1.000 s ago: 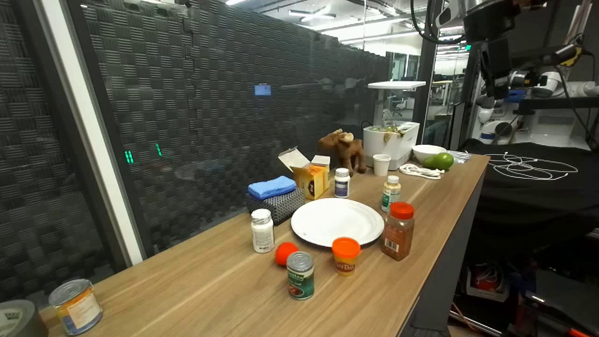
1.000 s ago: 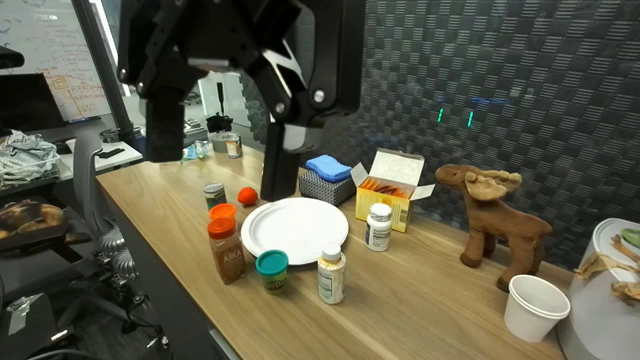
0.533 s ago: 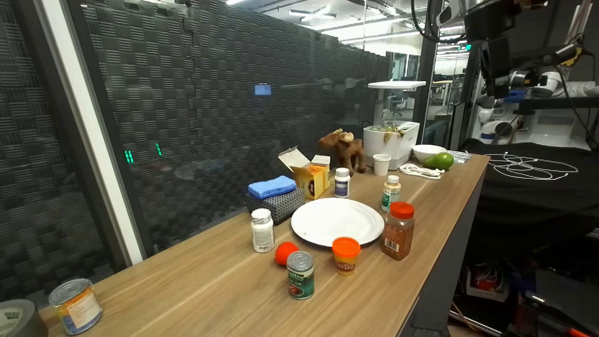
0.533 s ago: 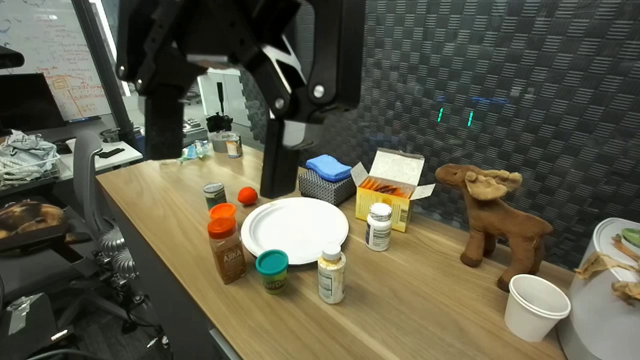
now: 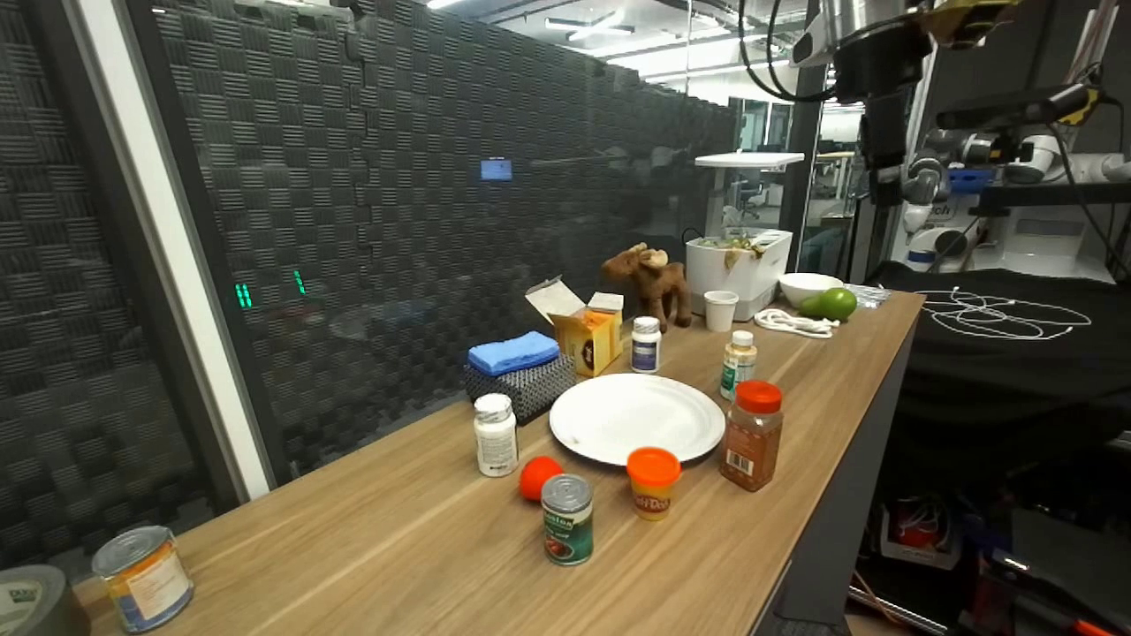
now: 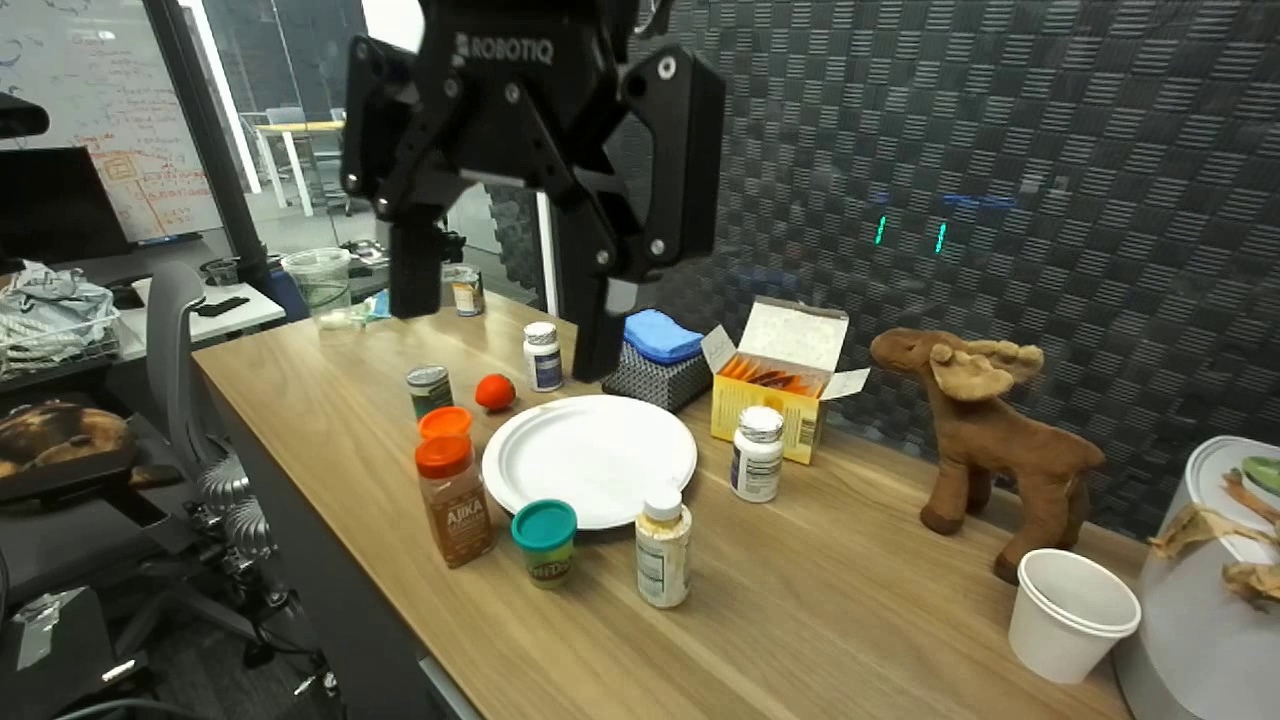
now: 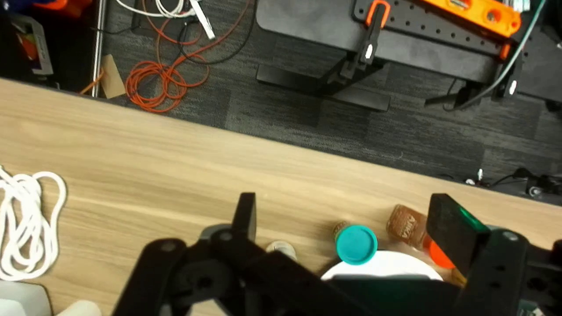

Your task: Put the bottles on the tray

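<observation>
The round white plate [image 5: 636,415] bears nothing; it also shows in an exterior view [image 6: 590,460] and at the bottom of the wrist view [image 7: 382,264]. Around it stand a brown red-capped bottle [image 6: 460,515], a teal-lidded jar [image 6: 545,545], a yellowish white-capped bottle [image 6: 662,555], a purple-labelled white bottle [image 5: 646,349], a white pill bottle [image 5: 497,439] and an orange-lidded jar [image 5: 653,488]. My gripper [image 6: 505,345] is open and empty, high above the table. In the wrist view the teal-lidded jar [image 7: 356,244] shows between the fingers, well below them.
A green can [image 5: 567,521] and red tomato [image 5: 540,479] stand by the plate. A blue cloth [image 5: 514,353] lies on a grey box, beside a yellow box [image 6: 765,410]. A toy moose [image 6: 985,440], paper cups [image 6: 1070,620] and white rope [image 7: 28,224] lie farther along.
The arm has moved away from its earlier place toward the plate side, with the gripper smaller in an exterior view and the white pill bottle now uncovered there. The objects have not moved.
</observation>
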Controlling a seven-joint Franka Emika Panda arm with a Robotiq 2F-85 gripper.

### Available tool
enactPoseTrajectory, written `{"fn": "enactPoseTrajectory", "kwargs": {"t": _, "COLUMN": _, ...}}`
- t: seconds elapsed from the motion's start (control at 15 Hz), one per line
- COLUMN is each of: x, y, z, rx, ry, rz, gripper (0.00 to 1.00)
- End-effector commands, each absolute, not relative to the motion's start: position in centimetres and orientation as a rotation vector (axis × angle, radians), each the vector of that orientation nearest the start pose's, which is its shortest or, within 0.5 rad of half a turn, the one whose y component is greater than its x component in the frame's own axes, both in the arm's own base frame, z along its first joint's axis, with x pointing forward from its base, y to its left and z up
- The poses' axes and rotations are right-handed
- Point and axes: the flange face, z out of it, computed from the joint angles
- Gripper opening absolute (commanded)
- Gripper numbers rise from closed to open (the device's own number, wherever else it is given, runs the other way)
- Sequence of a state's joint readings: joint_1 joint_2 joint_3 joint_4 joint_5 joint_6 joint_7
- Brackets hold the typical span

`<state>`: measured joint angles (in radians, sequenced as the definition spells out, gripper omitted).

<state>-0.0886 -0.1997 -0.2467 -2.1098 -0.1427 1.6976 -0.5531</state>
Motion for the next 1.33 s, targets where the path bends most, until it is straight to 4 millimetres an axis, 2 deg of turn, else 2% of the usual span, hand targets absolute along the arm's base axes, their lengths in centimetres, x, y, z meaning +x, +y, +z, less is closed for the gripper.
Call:
{"fn": "enactPoseTrajectory", "kwargs": {"t": 0.0, "x": 49.3, "y": -15.0, "z": 45.7, "rx": -3.124, "ry": -0.315, "rz": 0.268, "gripper": 1.00}}
{"fn": "enactPoseTrajectory", "kwargs": {"t": 0.13, "x": 52.0, "y": -13.6, "z": 43.3, "rx": -3.192, "ry": -0.295, "rz": 0.205, "gripper": 1.00}}
{"fn": "enactPoseTrajectory", "kwargs": {"t": 0.27, "x": 55.0, "y": -12.2, "z": 41.6, "rx": -3.266, "ry": -0.333, "rz": 0.023, "gripper": 1.00}}
{"fn": "enactPoseTrajectory", "kwargs": {"t": 0.4, "x": 57.5, "y": -11.6, "z": 39.8, "rx": -3.303, "ry": -0.315, "rz": -0.071, "gripper": 1.00}}
{"fn": "enactPoseTrajectory", "kwargs": {"t": 0.6, "x": 59.4, "y": -11.2, "z": 37.2, "rx": -3.325, "ry": -0.282, "rz": -0.133, "gripper": 1.00}}
{"fn": "enactPoseTrajectory", "kwargs": {"t": 0.87, "x": 61.2, "y": -11.4, "z": 34.0, "rx": -3.336, "ry": -0.272, "rz": -0.127, "gripper": 1.00}}
{"fn": "enactPoseTrajectory", "kwargs": {"t": 1.27, "x": 64.0, "y": -11.4, "z": 32.1, "rx": -3.313, "ry": -0.290, "rz": -0.097, "gripper": 1.00}}
